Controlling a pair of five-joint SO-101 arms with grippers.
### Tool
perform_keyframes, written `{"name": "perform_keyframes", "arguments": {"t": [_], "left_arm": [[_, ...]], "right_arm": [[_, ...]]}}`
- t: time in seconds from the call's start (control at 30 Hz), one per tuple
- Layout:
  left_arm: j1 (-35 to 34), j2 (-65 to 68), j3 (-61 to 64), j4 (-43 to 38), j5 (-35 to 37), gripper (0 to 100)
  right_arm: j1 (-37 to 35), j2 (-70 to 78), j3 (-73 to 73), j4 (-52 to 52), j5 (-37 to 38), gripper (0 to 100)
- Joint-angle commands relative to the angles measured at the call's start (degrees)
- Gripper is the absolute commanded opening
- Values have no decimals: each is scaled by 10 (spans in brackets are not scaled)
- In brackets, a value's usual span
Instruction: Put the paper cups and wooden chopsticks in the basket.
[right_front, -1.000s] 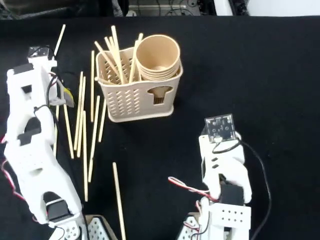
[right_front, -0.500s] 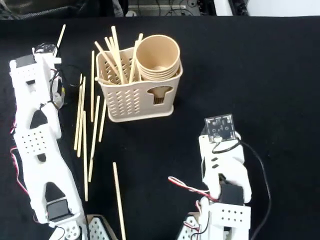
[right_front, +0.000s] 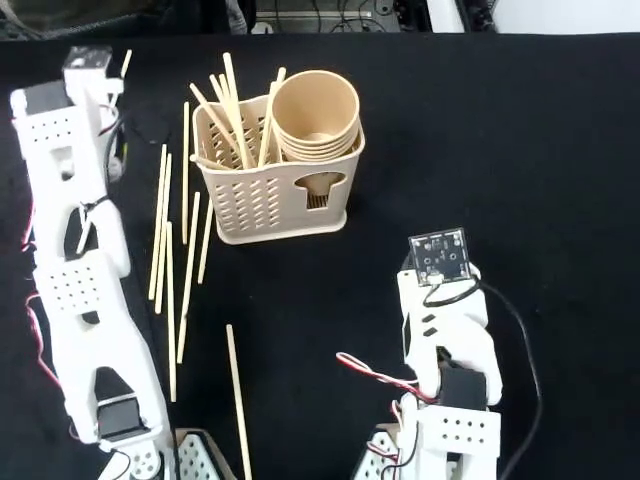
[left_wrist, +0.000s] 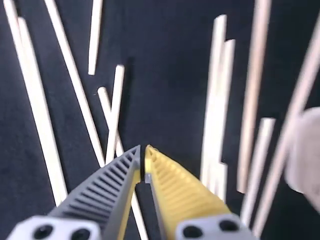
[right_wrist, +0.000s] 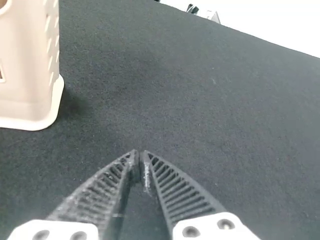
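Beige basket (right_front: 275, 195) far centre on black tabletop (right_front: 520, 150). Stacked paper cups (right_front: 315, 110) and upright chopsticks (right_front: 234, 105) sit inside it. The loose chopsticks (right_front: 162, 240) lie scattered left of the basket, with a single chopstick (right_front: 236, 390) nearer. The left claw (left_wrist: 143, 152) is pinched closed and empty over the loose ones. The right claw (right_wrist: 137, 159) is closed and empty over bare tabletop, near-right of the basket.

One basket (right_front: 275, 205) holds a single nested stack of paper cups (right_front: 315, 110), roughly five by the rims, plus about six wooden chopsticks (right_front: 235, 110). At least eight loose chopsticks (right_front: 170, 310) lie on the table (right_front: 520, 150), from the basket's seven to eleven o'clock. Two arms (right_front: 70, 290) stand there.
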Motion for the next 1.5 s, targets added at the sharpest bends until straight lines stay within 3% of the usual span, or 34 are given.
{"name": "perform_keyframes", "arguments": {"t": [0.0, 0.27, 0.37, 0.57, 0.77, 1.0, 1.23, 1.47], "left_arm": [[44, -155, 57, 7, 18, 28], [75, -375, 177, -2, 23, 29], [65, -366, 274, -28, -5, 46], [48, -251, 438, -155, -15, 250], [51, -143, 435, -203, -11, 201], [37, -74, 417, -202, -11, 25], [48, -91, 397, -164, -11, 29], [56, -229, 401, -133, 18, 29]], "right_arm": [[-7, -6, -2, -11, 4, 13], [-4, -6, -2, -11, 4, 13], [-5, -6, -2, -11, 4, 13], [-6, -6, -2, -11, 4, 13], [-6, -6, -2, -11, 4, 13], [-6, -6, -2, -10, 4, 13], [-6, -6, -2, -10, 4, 13], [-5, -6, -2, -10, 4, 13]]}}
